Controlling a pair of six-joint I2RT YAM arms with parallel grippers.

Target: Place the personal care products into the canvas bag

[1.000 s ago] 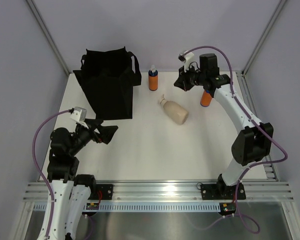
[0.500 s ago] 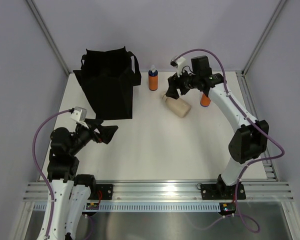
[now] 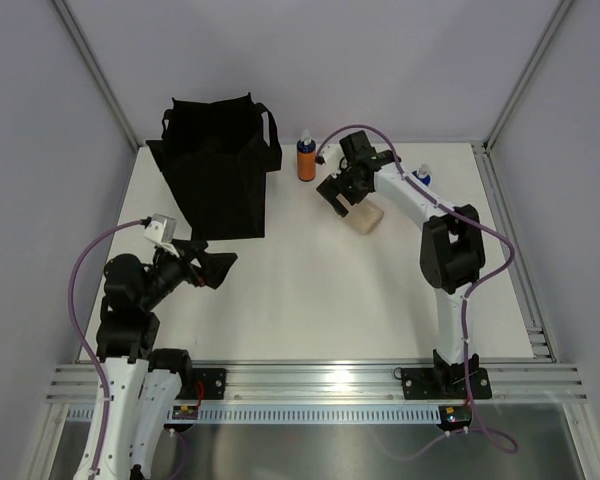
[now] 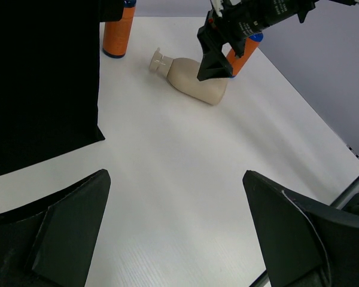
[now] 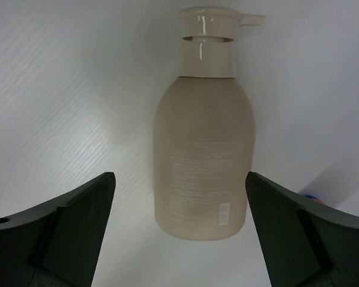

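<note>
The canvas bag stands open at the back left, a black wall in the left wrist view. The beige pump bottle lies on its side, pump toward the bag. My right gripper hovers open over it, its jaws straddling the bottle's base end without touching it. An orange bottle with a blue top stands next to the bag. A second orange bottle stands behind my right arm; from above only its cap shows. My left gripper is open and empty, high near the bag's front corner.
The white table ends at a metal rail along its front. Grey walls close in the back and both sides. My right arm's forearm stretches across the back right, over the second orange bottle.
My right arm has come down over the beige pump bottle, and its gripper has opened. The left arm has not moved.
</note>
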